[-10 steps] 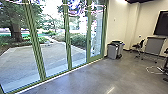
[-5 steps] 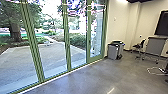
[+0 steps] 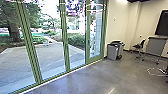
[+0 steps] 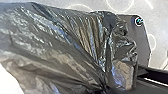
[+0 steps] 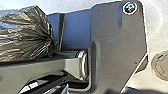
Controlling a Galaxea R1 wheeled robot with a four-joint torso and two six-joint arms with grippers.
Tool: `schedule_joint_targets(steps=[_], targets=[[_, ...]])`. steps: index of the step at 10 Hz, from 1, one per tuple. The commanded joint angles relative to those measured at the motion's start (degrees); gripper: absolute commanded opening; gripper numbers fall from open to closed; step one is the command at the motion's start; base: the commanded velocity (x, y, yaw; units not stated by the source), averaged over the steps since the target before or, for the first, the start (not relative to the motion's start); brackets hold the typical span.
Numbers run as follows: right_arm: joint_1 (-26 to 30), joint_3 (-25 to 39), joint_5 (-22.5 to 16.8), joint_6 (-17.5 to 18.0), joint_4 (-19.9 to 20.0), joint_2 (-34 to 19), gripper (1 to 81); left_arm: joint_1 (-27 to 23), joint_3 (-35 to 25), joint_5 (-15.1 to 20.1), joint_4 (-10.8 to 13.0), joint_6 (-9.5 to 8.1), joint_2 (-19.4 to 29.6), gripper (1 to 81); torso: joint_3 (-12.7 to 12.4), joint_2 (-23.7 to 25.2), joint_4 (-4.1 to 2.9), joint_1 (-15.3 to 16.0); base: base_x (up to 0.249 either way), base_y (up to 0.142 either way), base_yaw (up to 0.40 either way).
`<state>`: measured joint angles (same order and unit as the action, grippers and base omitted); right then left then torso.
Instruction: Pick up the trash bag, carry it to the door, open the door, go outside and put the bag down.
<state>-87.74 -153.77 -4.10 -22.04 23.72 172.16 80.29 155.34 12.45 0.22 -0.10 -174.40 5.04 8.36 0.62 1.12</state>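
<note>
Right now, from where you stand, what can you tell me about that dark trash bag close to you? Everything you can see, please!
The trash bag is dark and glossy, of what looks like thin plastic, creased all over and catching bright streaks of light. Long folds run together into a gathered neck, with a crumpled, loose end beyond it. The body spreads out wide from there. It shows in front of part of my dark base plate. What grips it, and what is inside, I can't make out.

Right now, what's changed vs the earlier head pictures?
The camera moved slightly: green posts slid left in the head view. Bins and chair stayed put. Can't tell whether the bag moved; no earlier wrist pictures.
</note>
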Motion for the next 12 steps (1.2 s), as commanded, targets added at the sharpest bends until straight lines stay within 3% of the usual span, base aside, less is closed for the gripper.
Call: schedule_joint_targets(steps=[1,12], targets=[[3.3,0.2,-3.8,-0.3,-0.2,-0.1,81.1,-4.0,-0.3,3.7,0.1,0.01,-0.2,1.0,0.0,0.0,0.00,0.0,0.135,-0.084,0.000],[3.2,0.0,-3.7,-0.3,-0.2,-0.1,81.1,-4.0,-0.3,3.6,0.1,0.01,-0.3,1.0,0.0,0.0,0.00,0.0,0.140,-0.096,0.000]])
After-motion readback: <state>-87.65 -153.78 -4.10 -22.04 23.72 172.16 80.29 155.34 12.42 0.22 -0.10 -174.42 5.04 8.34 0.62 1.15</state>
